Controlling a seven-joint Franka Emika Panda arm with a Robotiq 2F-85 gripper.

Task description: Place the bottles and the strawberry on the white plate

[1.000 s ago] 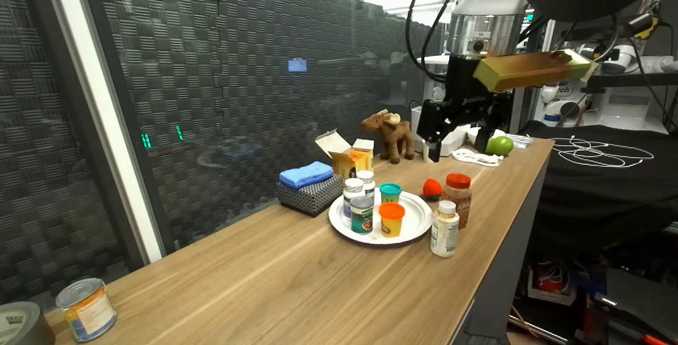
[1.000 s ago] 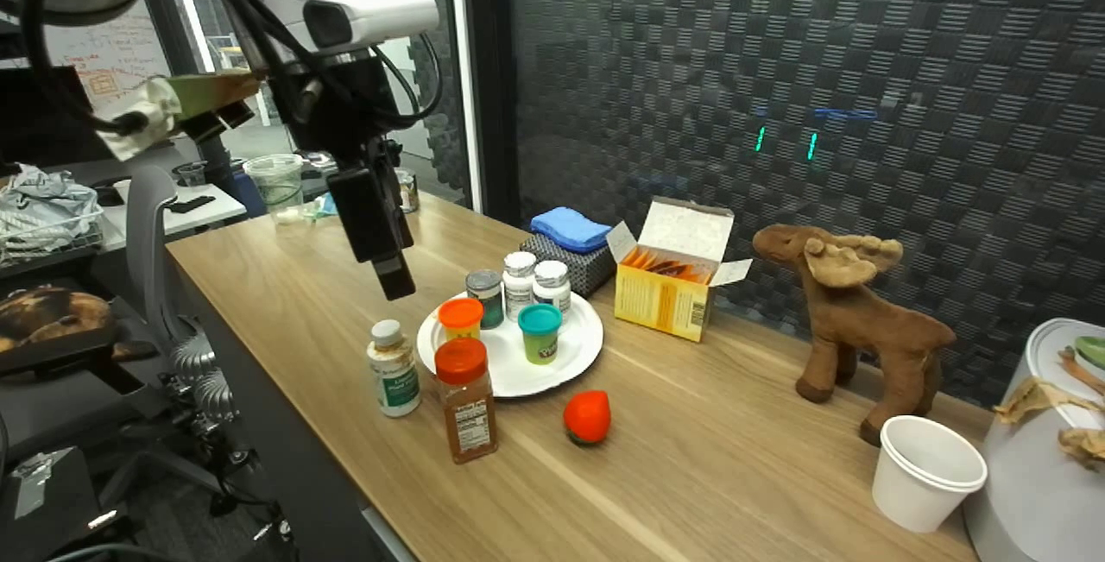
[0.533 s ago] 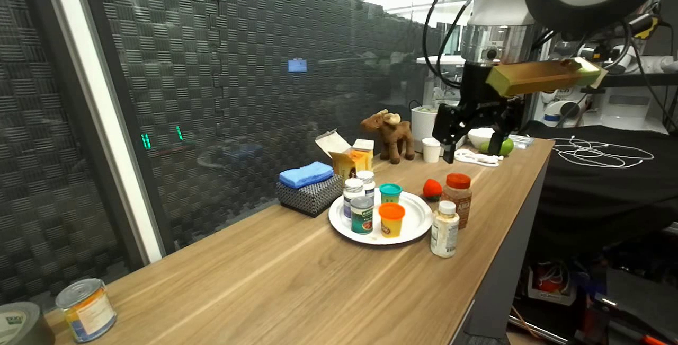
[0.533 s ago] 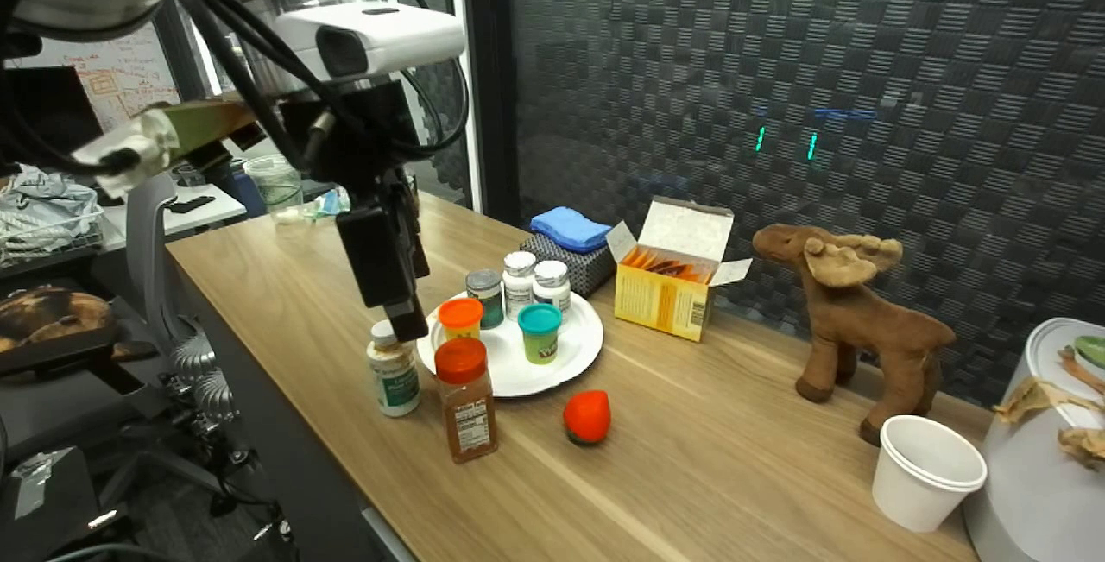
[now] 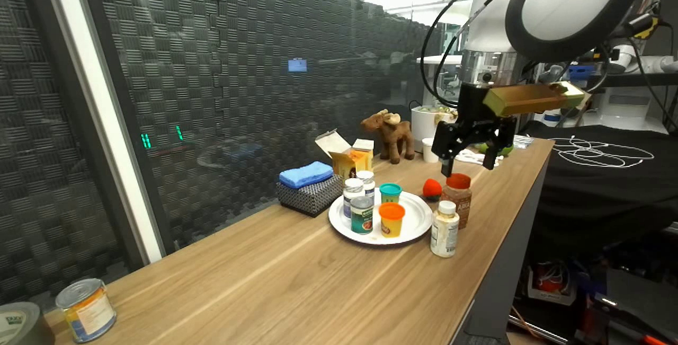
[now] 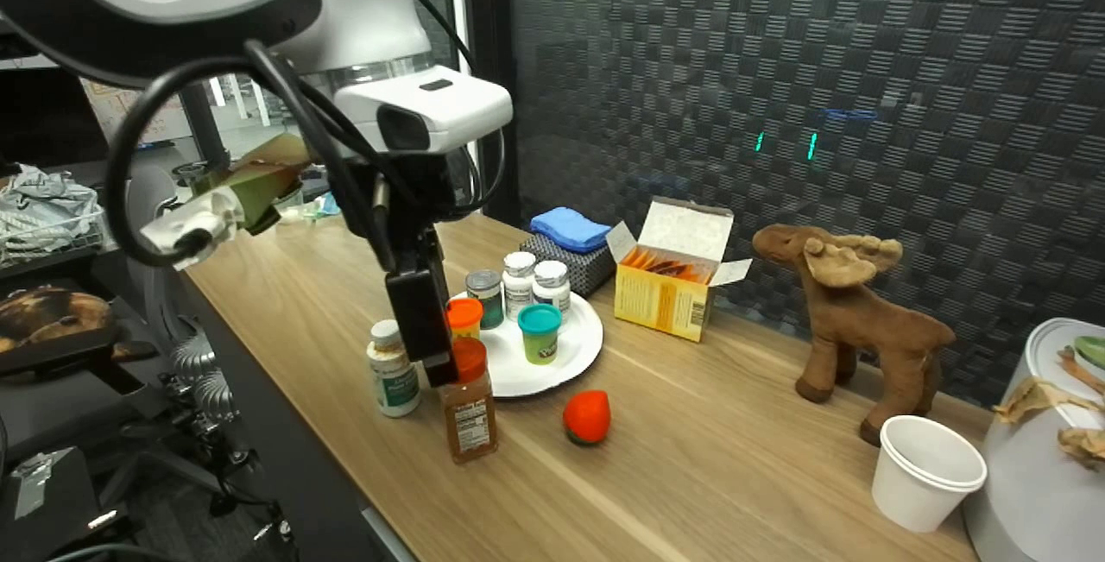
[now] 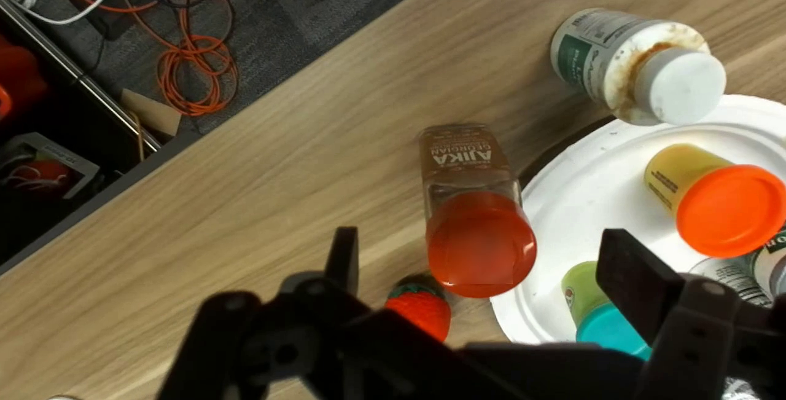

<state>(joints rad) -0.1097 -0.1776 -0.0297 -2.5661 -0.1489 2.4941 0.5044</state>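
The gripper (image 5: 468, 165) stands with jaws wide apart, holding nothing; over the last second it has lowered toward the red-capped bottle (image 7: 476, 209), whose cap now shows between the jaws in the wrist view; grasping that bottle is the likely next step; the bottle stands upright on the table (image 6: 691, 476), just beside the white plate (image 6: 522, 379); the strawberry (image 6: 587, 417) and the white-capped bottle (image 6: 395, 376) are near it, also off the plate; one jaw appears over the plate, so watch its rim when descending; bare plate faces the strawberry; both bottles stand between plate and table edge.

There are four bottles (image 5: 444, 232), two tubs (image 6: 540, 339), one strawberry (image 6: 587, 415), one plate (image 5: 416, 217).
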